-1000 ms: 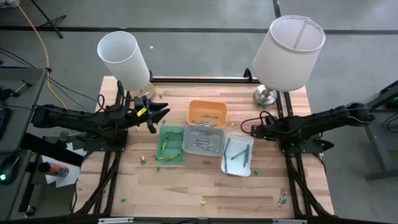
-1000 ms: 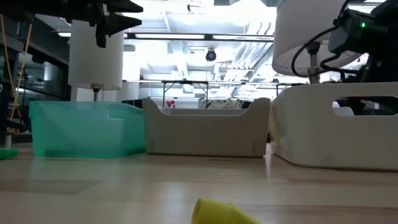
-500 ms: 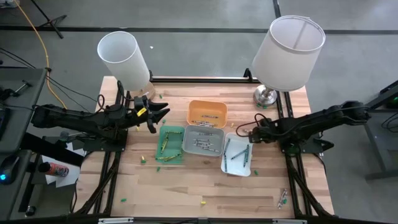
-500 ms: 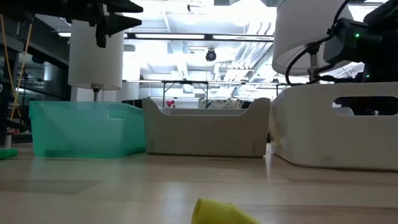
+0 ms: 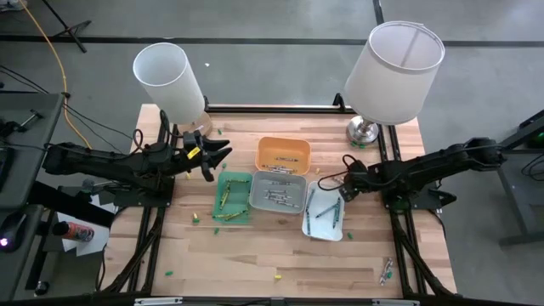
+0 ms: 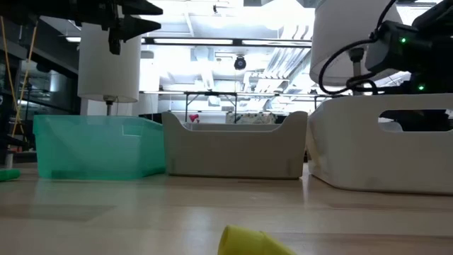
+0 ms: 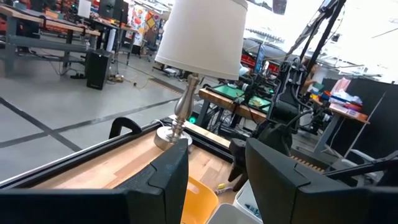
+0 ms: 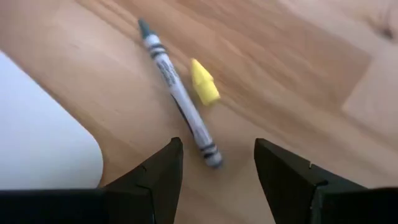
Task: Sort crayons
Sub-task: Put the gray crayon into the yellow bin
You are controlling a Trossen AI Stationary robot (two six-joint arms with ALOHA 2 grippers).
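Observation:
A grey-white crayon with a dark tip lies flat on the wooden table, a short yellow piece beside it. My right gripper is open and points down over the crayon's near end, next to the white tray's right side. The fingers do not touch the crayon. More crayons lie in the green tray, the grey tray and the white tray. The orange tray stands behind them. My left gripper hangs open and level above the table, left of the trays.
Two lamps stand at the back, one at the left and one at the right. Loose crayon bits lie near the green tray, at the front and at the front right. A yellow bit lies close in the low view.
My right gripper has rolled about its own axis beside the white tray's right side and stays open. The left arm has kept still.

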